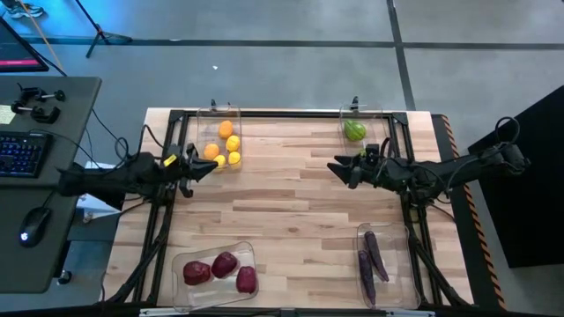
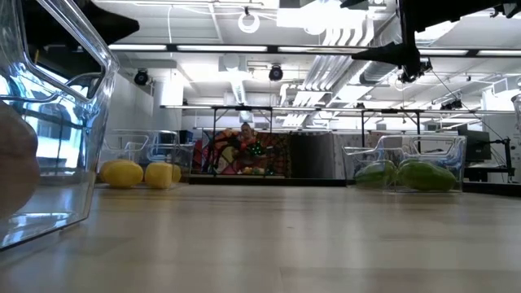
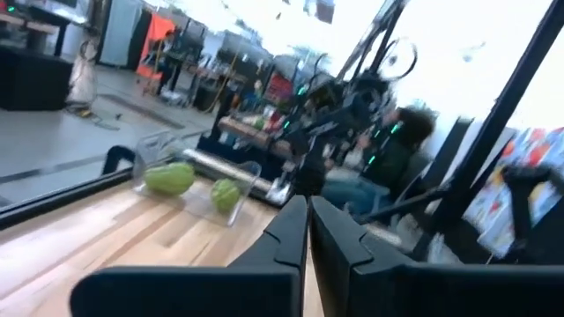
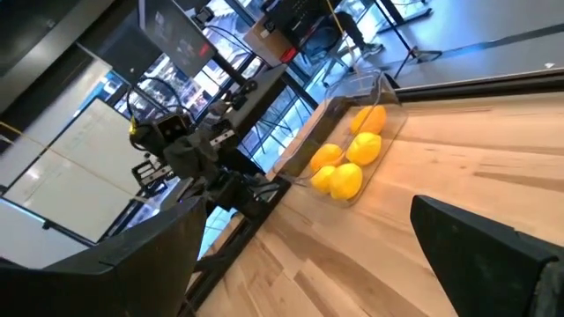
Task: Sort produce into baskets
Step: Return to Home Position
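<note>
Orange and yellow round pieces [image 1: 225,145] lie in the clear bin [image 1: 204,123] at the far left; they also show in the right wrist view [image 4: 348,163] and the low view [image 2: 122,173]. Green pieces [image 1: 354,130] lie in the far right bin [image 1: 379,119]. They also show in the left wrist view [image 3: 172,179]. Dark red lumps [image 1: 220,267] lie in the near left bin [image 1: 181,295], and long purple pieces [image 1: 370,257] in the near right bin [image 1: 401,264]. My left gripper [image 1: 210,167] [image 3: 307,204] is shut and empty, above the table beside the far left bin. My right gripper [image 1: 335,167] [image 4: 308,233] is open and empty, near the far right bin.
The bare wooden table top [image 1: 282,202] lies between the four corner bins. A dark frame [image 1: 282,114] runs along the far edge and both sides. A desk with a keyboard and mouse [image 1: 26,158] stands left of the table.
</note>
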